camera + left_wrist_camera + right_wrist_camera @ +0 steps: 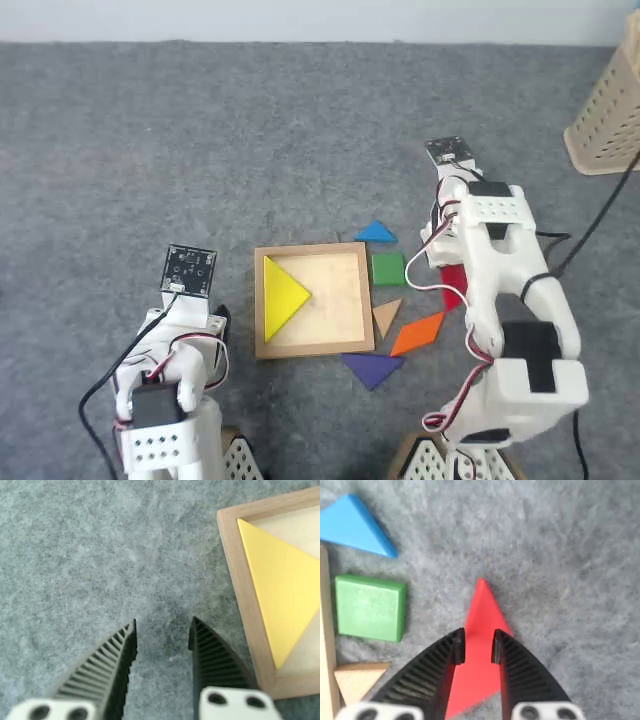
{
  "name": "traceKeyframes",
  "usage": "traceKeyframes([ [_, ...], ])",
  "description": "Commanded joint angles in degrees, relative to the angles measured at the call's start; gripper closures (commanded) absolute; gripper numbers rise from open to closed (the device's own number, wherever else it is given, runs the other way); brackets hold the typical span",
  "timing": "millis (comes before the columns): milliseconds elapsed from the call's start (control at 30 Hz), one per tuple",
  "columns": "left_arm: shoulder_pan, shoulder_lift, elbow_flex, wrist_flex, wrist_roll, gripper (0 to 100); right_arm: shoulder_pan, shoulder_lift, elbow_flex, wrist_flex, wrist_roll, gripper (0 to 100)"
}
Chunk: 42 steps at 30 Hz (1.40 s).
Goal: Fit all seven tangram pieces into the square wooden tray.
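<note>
Between my right fingers (517,667), held slightly apart, a red triangle (480,612) lies flat on the grey counter (570,555), its sharp tip pointing away from me. Farther off sit the green square (369,607) and blue triangle (355,525). My left fingers (112,662) stand spread over the counter beside the wooden tray (245,610).

The left arm (165,400) and right arm (505,290) have white shells, black servo blocks and red, white and black cables (172,345). The fingers (112,667) are black, ribbed and tapered.
</note>
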Motion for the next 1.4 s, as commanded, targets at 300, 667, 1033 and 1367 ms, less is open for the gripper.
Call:
traceKeyframes([
  [300,0.1,-0.4,-0.6,0.3,-0.3,83,0.3,-5.1,-0.1,6.9,-0.9,90.0],
  [667,0.1,-0.4,-0.6,0.3,-0.3,83,-1.5,-5.1,4.2,5.4,-1.5,80.1],
  [1033,0.1,-0.4,-0.6,0.3,-0.3,83,-2.1,-4.4,8.9,2.1,-1.3,78.3],
  [1367,0.1,-0.4,-0.6,0.3,-0.3,83,1.1,5.3,4.2,2.2,-1.3,78.6],
])
